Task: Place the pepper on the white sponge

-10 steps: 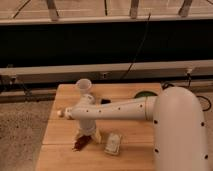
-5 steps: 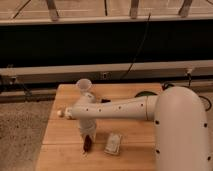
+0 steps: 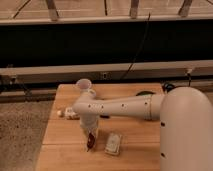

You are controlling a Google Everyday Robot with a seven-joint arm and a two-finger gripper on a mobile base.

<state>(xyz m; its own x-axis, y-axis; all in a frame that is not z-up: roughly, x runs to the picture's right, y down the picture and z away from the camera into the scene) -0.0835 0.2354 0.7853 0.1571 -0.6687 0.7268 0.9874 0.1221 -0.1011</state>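
The pepper [image 3: 90, 142] is a small dark red chili hanging at the tip of my gripper [image 3: 90, 136], just above the wooden table [image 3: 60, 155]. The gripper points straight down from the white arm [image 3: 120, 106] and is shut on the pepper. The white sponge [image 3: 114, 144] is a small off-white pad lying on the table just right of the gripper, a short gap apart from the pepper.
A pale cup [image 3: 83, 85] stands at the table's back left. A small white object [image 3: 66, 114] lies left of the arm. A dark object [image 3: 145, 93] sits at the back right. The robot's white body [image 3: 187, 132] fills the right side. The table's left edge drops to a speckled floor.
The gripper has closed on the pepper and lifted it just off the table. The sponge has not moved.
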